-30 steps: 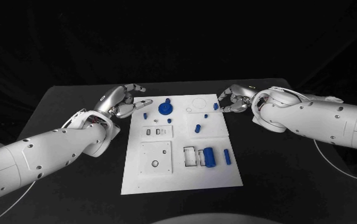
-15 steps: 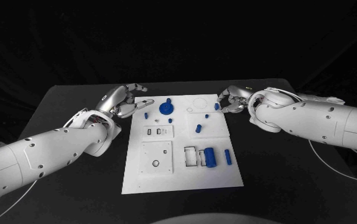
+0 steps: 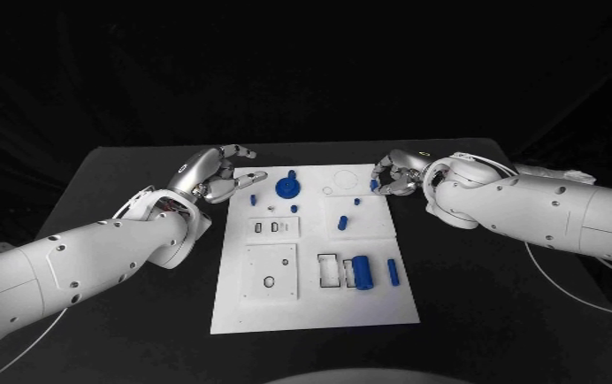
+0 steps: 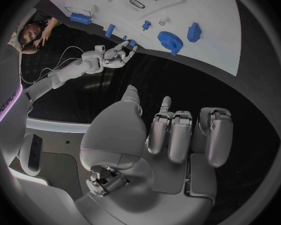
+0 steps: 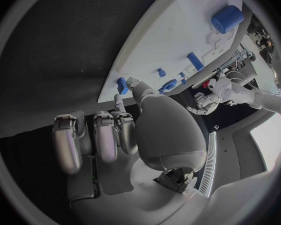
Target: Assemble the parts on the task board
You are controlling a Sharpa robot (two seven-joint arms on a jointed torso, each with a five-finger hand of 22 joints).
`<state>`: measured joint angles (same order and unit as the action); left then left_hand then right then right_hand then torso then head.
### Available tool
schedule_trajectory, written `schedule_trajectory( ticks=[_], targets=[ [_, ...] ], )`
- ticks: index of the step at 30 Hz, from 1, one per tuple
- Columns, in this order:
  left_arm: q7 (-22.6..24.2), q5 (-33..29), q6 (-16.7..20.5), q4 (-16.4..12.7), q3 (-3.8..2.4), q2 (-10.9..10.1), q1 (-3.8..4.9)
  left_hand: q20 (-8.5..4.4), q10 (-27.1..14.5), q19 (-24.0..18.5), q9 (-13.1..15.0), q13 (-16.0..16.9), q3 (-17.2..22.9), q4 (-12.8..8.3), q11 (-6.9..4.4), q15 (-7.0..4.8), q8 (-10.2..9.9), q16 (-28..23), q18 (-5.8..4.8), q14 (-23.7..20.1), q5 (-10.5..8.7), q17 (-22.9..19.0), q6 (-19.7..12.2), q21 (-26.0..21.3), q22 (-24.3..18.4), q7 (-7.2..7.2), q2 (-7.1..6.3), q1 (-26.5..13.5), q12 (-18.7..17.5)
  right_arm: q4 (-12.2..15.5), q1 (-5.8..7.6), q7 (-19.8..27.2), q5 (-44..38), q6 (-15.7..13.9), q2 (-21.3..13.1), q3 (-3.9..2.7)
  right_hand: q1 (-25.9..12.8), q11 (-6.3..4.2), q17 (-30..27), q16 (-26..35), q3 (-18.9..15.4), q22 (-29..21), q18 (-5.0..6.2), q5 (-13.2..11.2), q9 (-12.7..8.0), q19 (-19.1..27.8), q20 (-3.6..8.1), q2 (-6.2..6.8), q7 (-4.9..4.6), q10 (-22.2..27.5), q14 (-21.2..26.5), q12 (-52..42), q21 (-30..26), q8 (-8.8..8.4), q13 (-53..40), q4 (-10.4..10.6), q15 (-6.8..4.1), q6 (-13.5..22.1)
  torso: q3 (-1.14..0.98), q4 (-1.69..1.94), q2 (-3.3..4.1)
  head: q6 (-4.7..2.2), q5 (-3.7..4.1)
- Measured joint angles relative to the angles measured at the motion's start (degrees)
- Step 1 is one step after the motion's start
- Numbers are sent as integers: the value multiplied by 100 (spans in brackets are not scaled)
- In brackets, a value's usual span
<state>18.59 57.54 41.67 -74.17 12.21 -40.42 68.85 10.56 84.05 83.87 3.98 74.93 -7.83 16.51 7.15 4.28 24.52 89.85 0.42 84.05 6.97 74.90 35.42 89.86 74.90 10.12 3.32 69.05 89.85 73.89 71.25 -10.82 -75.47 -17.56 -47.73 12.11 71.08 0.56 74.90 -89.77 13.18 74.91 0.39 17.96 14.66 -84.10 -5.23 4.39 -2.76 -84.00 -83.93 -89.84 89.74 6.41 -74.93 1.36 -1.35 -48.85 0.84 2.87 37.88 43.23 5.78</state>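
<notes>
The white task board (image 3: 312, 309) lies in the middle of the table. On it are a blue gear (image 3: 288, 188), a blue block (image 3: 251, 177) at its far left corner, small pegs (image 3: 342, 221), a thick cylinder (image 3: 363, 272) and a slim peg (image 3: 392, 270). My left hand (image 3: 214, 174) hovers beside that corner with fingers apart, holding nothing; the block (image 4: 193, 31) lies beyond its fingertips (image 4: 219, 116). My right hand (image 3: 395, 174) is at the board's far right edge. Its thumb and a finger are around a small blue part (image 5: 122, 85), seen from above (image 3: 374, 185) on the edge.
Black table (image 3: 497, 295) surrounds the board on all sides. Rectangular recesses (image 3: 271, 226) and a square plate with a round hole (image 3: 269, 271) take up the board's left half; a framed slot (image 3: 328, 269) sits beside the cylinder.
My right hand's fingers have closed in on the small blue part at the board's right edge. The left hand has hardly moved. The whole picture has shifted slightly.
</notes>
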Motion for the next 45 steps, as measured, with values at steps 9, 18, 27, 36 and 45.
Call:
schedule_trajectory(
  ticks=[9, 18, 27, 36, 45],
  targets=[
    [1, 0, 0, -21, 0, -19, 0, 0, 0, 0, 0, 0, -14, 15, 0, 0, 0, 0, 0, 0, 0, 0, 0, 0, 0, 0, 0, 0, 0, -27, -10, -5, -4, 34, 30, 0, -26, 0, 0, 0, 32, 3, -1, 0, -7, 12, 12, -69, 0, 0, 0, 0, 0, 0, 1, 17, 0, -42, 1, -6, -1, 8, 4],
    [1, 0, -1, -31, 0, -24, 1, 0, 0, 0, 0, -1, -14, 15, 0, 0, 0, 0, 0, 0, 23, 4, 0, 0, 0, 0, 0, 0, 0, -27, -13, -33, -7, 79, 37, 0, -4, 1, 5, 0, 45, 3, -1, -22, -7, 21, 20, -92, 2, 0, -21, 0, 0, 0, 1, 30, -21, -128, 2, -7, -1, 31, 3],
    [2, 1, -1, -37, 0, -34, 1, 0, 0, 0, 0, -1, -14, 15, 0, 0, 0, 0, 0, 0, 23, 4, 0, 0, 0, 0, 0, 0, 0, -33, -13, -74, -8, 124, 49, 0, -11, -40, 4, 0, 84, 2, 0, -22, -12, 0, 41, -144, 39, 0, 0, 0, 0, 47, 2, 38, -41, -354, 0, -7, -1, 49, -9],
    [2, 1, -1, -42, 0, -49, 1, 0, 0, 0, 0, -2, -14, 15, 0, 0, 0, 0, 0, 0, 22, 3, -1, 0, 0, 0, 0, 0, 0, -27, -13, -99, -7, 128, 49, -1, -11, -40, 3, 0, 99, 1, 0, -22, -13, 0, 41, -144, 33, 0, 0, 0, 0, 48, 2, 22, -41, -422, -1, -3, -2, 52, -28],
    [1, 1, 0, -42, 0, -51, 1, 0, 0, 0, 0, -2, -14, 15, 0, 0, 0, 0, 0, 0, 22, 3, -1, 0, 0, -1, 0, 0, 0, -27, -14, -111, -2, 127, 48, -1, -11, -40, 3, 0, 99, 1, -1, -21, -42, 21, 62, -144, 34, 0, 0, 0, 0, 47, 3, 22, -41, -422, 1, -4, -4, 58, -38]
  ],
)
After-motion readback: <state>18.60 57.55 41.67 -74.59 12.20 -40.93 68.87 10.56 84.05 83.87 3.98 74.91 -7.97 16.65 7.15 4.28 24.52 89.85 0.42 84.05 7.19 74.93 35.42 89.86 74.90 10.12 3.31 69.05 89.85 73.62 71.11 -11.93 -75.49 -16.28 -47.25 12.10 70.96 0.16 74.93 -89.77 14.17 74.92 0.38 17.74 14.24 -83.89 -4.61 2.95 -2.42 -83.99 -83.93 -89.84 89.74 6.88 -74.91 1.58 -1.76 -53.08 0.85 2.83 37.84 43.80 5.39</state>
